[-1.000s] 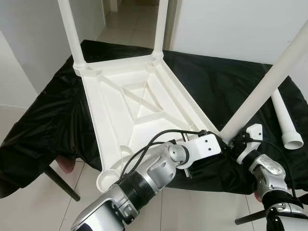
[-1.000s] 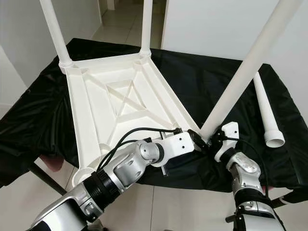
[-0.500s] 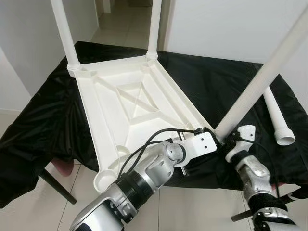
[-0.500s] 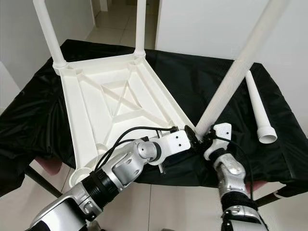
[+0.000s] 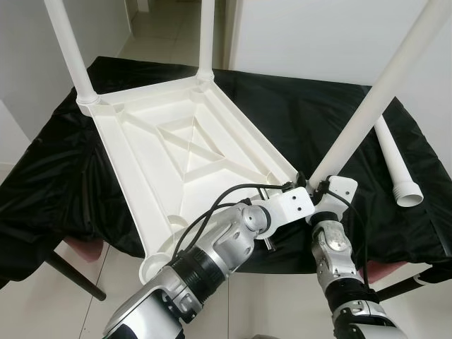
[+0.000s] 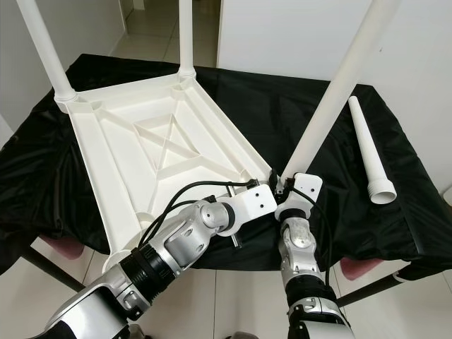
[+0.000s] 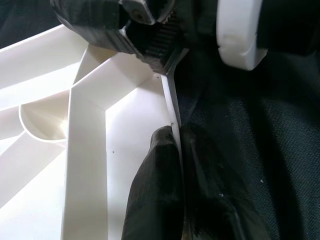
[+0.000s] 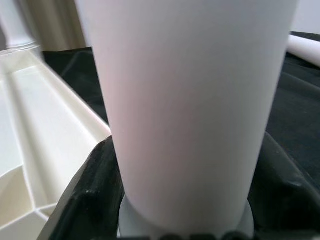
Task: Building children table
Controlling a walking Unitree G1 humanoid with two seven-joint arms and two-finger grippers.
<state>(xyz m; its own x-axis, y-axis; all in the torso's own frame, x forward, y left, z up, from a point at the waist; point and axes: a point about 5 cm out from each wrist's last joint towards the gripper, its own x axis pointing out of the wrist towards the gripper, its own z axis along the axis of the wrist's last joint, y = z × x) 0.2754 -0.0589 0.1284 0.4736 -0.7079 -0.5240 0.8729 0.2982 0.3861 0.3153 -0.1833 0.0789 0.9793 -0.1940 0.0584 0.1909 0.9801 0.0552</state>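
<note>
Tabletop (image 5: 169,155) upside down on black-draped counter (image 5: 311,113), two legs seated at far corners | left pincer (image 7: 175,145) clenched on near rim | right pincer (image 8: 185,210) grasping tilted leg (image 5: 367,106) at its base, by near corner | smooth rigid plastic, likely light, slippery; grip low | spare leg (image 5: 395,166) lies apart.

White tabletop (image 5: 176,152) lies inverted; tilted leg (image 5: 367,106) at its corner.

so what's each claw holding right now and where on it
The left claw pinches the thin side rim of the upturned white tabletop near its corner. The right claw grips the tilted white leg at its base, by the corner socket.
</note>
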